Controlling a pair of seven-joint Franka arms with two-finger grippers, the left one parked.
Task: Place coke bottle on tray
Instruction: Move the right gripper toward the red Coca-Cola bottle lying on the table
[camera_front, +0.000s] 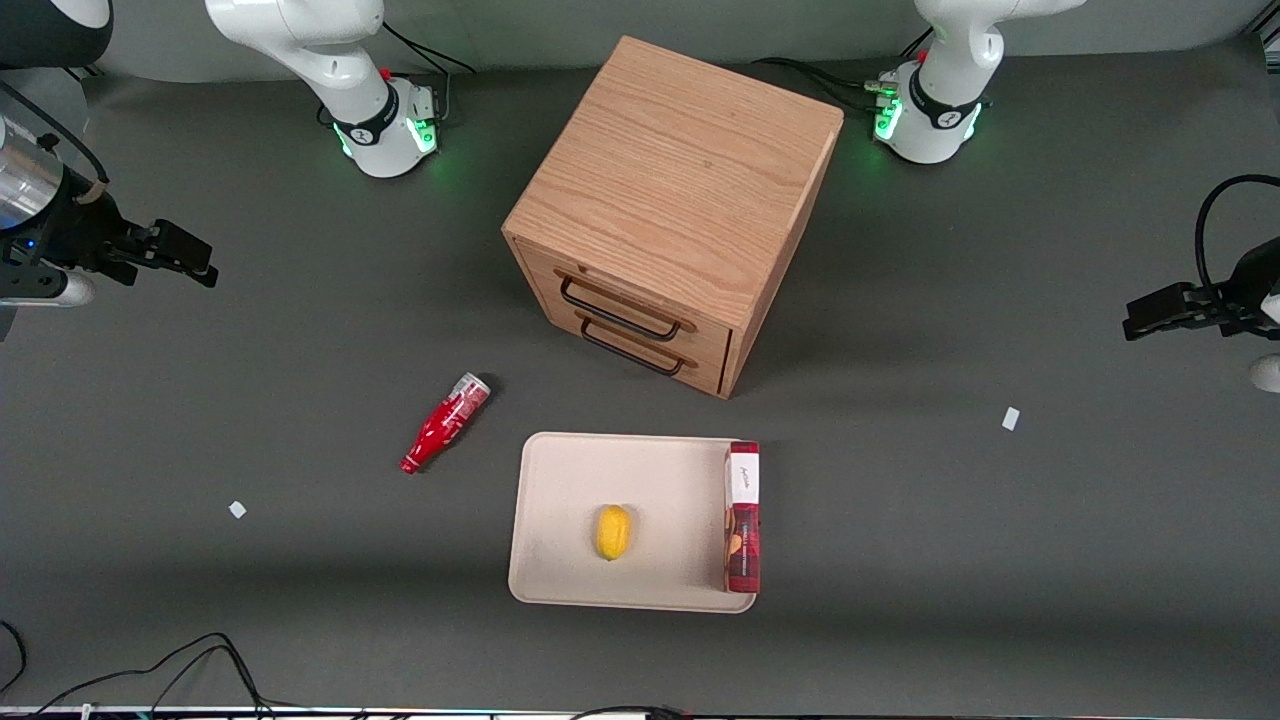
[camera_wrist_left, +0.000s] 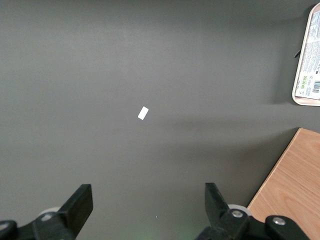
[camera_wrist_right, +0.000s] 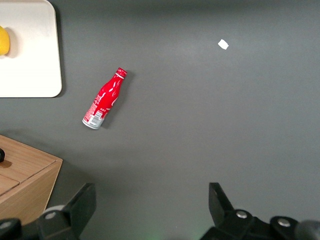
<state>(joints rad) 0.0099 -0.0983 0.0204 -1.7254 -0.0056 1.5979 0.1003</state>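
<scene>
A: Wood, that is what the biggest thing is made of. The wooden cabinet (camera_front: 672, 205) has two drawers with dark handles.

B: And in front of the drawers?

A: The tray (camera_front: 560, 500). It is flat and cream, with round corners and a low rim. A long red box (camera_front: 742, 517) lies along the tray's edge toward the parked arm's end. A yellow lemon (camera_front: 613, 532) sits in the tray.

B: Where is the coke bottle (camera_front: 445, 422)?

A: It lies on its side on the dark grey table (camera_front: 1000, 560), just beside the tray, toward the working arm's end. It is not on the tray yet. It is slim, smooth and red. Its cap points toward the front camera and its silvery base points toward the cabinet.

B: And the claw?

A: The gripper (camera_front: 190, 262) hangs well apart from the bottle, farther toward the working arm's end. Its fingers (camera_wrist_right: 222, 202) are spread wide and hold nothing. I think it must travel toward the tray and come down across the bottle's narrow width.
</scene>
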